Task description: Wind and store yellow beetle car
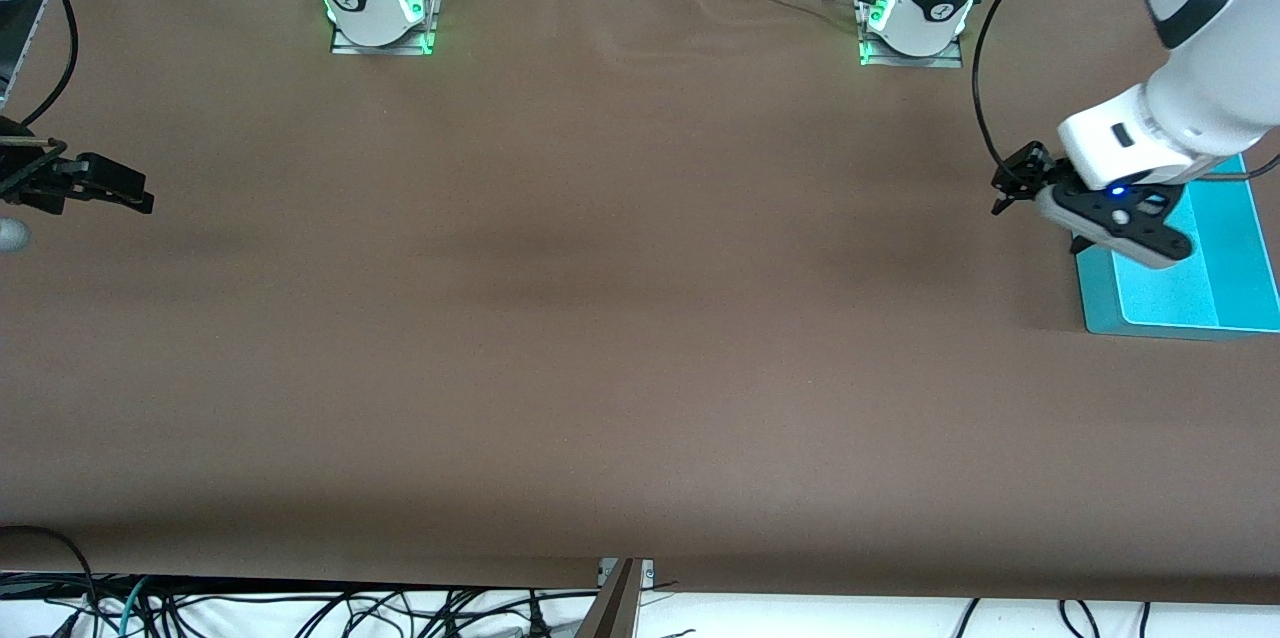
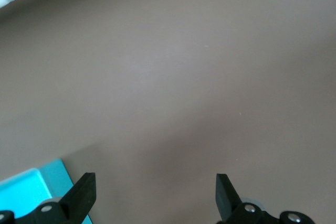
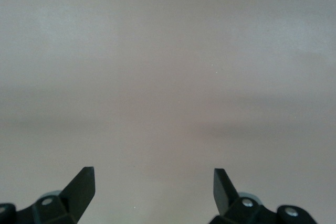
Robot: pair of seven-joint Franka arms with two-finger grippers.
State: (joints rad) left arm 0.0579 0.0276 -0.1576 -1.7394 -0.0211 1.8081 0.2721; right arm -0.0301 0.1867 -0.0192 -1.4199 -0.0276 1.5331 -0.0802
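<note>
The yellow beetle car is out of view in all three views. My left gripper (image 1: 1008,186) hangs open over the brown table beside the edge of a teal tray (image 1: 1240,258), at the left arm's end of the table. In the left wrist view the left gripper (image 2: 156,182) holds nothing, with only bare table and a corner of the tray (image 2: 26,190) below it. My right gripper (image 1: 138,196) is open over the table at the right arm's end. The right wrist view shows the right gripper (image 3: 153,178) empty above bare brown table.
The brown table cover (image 1: 620,318) fills most of the front view. Both arm bases (image 1: 380,8) (image 1: 915,18) stand along the edge farthest from the front camera. Cables lie below the table's near edge (image 1: 300,613).
</note>
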